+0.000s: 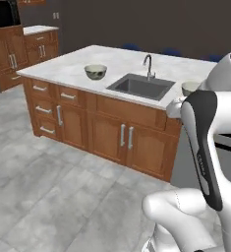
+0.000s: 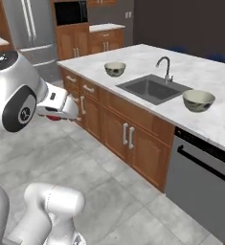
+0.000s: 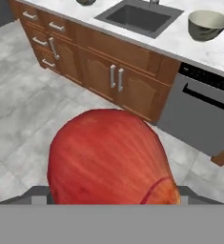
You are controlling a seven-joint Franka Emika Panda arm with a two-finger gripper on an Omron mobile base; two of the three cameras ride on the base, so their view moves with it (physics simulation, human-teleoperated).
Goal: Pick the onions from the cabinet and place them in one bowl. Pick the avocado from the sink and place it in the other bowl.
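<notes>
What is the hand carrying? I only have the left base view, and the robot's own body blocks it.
Observer: A red onion. In the hand view it sits right up against the camera, gripped.
Operator: And the bowl that is half hidden on my right, anything in it?
Observer: No. The right base view shows that bowl whole, on the counter beside the sink, its pale inside bare.

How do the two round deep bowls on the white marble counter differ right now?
The bowl left of the dark grey sink stands farther from the robot and looks smaller; the bowl right of the sink stands nearer, above the grey dishwasher. Both are pale cream inside, grey-olive outside, upright, and neither visibly holds anything.
</notes>
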